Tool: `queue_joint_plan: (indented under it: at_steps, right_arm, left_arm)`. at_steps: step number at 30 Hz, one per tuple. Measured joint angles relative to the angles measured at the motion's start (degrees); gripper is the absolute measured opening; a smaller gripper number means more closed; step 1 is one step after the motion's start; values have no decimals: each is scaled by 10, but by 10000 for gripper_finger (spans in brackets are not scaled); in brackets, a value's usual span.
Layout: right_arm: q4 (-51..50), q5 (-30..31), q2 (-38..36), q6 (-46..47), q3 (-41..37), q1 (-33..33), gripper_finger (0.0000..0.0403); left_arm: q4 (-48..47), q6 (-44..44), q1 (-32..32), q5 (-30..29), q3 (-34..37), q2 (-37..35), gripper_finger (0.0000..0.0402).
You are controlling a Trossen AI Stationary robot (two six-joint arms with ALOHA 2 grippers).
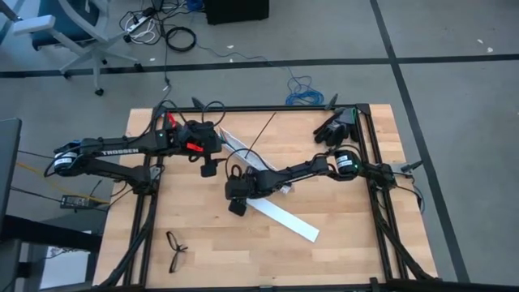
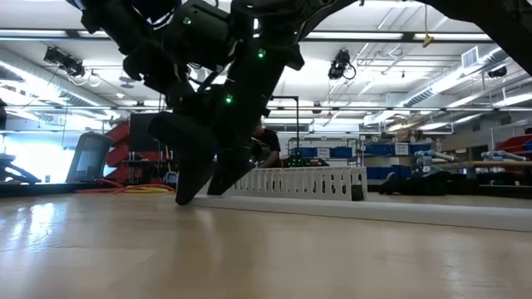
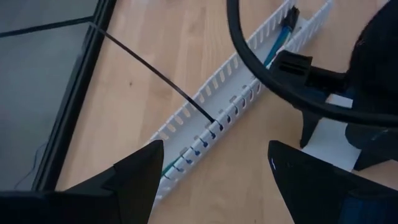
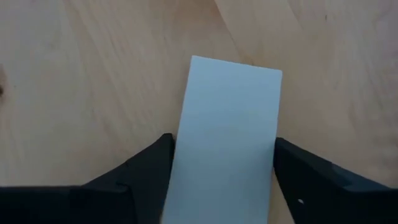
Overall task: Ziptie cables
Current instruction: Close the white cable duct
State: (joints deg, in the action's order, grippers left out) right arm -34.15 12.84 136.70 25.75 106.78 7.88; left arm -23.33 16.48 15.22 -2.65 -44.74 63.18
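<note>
One ziptie (image 3: 155,78), apparently one slotted rail (image 3: 236,93)

Both arms are dark, nearly black, built of rounded tubular links with bulkier joint housings. The left arm (image 1: 113,150) carries white "TROSSEN" lettering along its long link and red patches close to its wrist. A thin black cable loops off that wrist, and in the left wrist view a thick black cable (image 3: 273,81) arcs just beyond the fingers. The right arm (image 1: 304,169) shows a small green light on a round joint housing; green lights also glow on the dark housings in the low view. Each gripper ends in two matte black, wedge-shaped fingers (image 4: 134,177) with plain flat faces.
</note>
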Motion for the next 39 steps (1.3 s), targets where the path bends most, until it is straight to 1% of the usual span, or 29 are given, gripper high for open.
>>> queue_joint_plan:
  at_steps: [4, 6, 9, 13, 15, 21, 25, 30, 39]
  right_arm:
    - [-2, 1, 0, 2, 0, 5, 216]
    - [-5, 4, 0, 1, 0, 9, 207]
    - [-6, 18, 0, 11, 0, 15, 207]
    - [-8, 31, 0, 25, -1, 19, 230]
    - [-8, 34, 0, 25, -1, 21, 233]
    - [-9, 43, 0, 24, -1, 33, 203]
    - [-10, 48, 0, 22, -1, 43, 202]
    - [-9, 60, 0, 27, -1, 52, 212]
    - [-10, 67, -4, 23, -1, 60, 199]
  left_arm:
    - [-1, -6, 0, 5, 0, 0, 300]
    - [-1, -14, 0, 9, 0, 0, 300]
    - [-1, -17, 0, 11, 0, 0, 300]
    - [-2, -18, 0, 12, 0, 0, 300]
    - [-2, -18, 0, 12, 0, 0, 300]
    - [-2, -20, 0, 20, 0, 0, 300]
    - [-2, -20, 0, 20, 0, 0, 300]
    - [-2, -19, 0, 19, 0, 0, 300]
    - [-1, -4, 0, 19, 0, 0, 300]
